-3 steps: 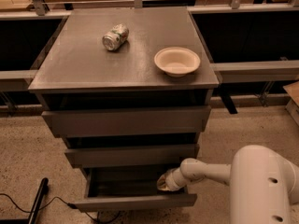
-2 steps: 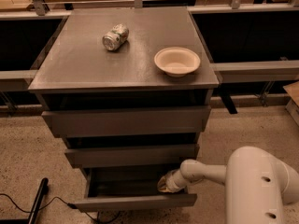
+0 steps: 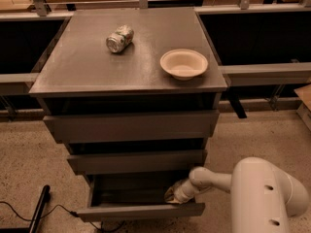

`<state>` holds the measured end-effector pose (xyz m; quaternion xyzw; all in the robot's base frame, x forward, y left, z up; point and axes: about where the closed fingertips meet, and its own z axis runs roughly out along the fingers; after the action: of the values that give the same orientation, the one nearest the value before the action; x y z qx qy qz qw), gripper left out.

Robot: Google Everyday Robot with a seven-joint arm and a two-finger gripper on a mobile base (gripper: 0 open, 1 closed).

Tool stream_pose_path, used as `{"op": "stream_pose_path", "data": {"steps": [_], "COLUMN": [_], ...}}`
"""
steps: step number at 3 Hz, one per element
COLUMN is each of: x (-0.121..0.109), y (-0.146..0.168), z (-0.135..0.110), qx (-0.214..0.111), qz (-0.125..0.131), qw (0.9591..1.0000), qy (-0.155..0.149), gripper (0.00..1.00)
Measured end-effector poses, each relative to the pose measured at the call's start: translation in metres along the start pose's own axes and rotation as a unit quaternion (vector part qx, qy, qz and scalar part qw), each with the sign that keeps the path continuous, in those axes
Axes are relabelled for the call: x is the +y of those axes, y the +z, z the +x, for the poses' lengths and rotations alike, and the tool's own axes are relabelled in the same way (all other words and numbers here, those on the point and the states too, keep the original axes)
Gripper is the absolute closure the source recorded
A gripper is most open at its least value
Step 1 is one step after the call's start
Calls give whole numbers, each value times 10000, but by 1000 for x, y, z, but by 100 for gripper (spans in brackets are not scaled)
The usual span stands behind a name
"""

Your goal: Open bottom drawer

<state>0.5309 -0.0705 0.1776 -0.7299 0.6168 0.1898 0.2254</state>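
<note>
The claw (image 3: 174, 194), its grip impossible to tell, sat inside the right end of the partly open bottom drawer (image 3: 138, 211), seemingly hooked behind the handle-less front to pull.

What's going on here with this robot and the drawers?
A one-armed robot is working at the bottom drawer of a grey cabinet. That drawer is pulled out far enough to show its inside. The gripper sits low at the drawer's right end, just behind the front panel, on the end of the white arm. On the cabinet top, a can lies on its side and a pale bowl sits empty.
</note>
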Motion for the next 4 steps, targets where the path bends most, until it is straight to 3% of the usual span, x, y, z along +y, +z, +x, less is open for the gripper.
{"op": "stream_pose_path", "data": {"steps": [1,2,3,4], "x": [0,23,53,75], "y": [-1,-3,-8,-10], "z": [0,-6,-12,-16], "qx": [0,-170,-425,-701], "qz": [0,-403,-914,-1397], "qw": [10000,9988,9935,9845], "qy": [0,204,528,791], "gripper": [96,95,96,94]}}
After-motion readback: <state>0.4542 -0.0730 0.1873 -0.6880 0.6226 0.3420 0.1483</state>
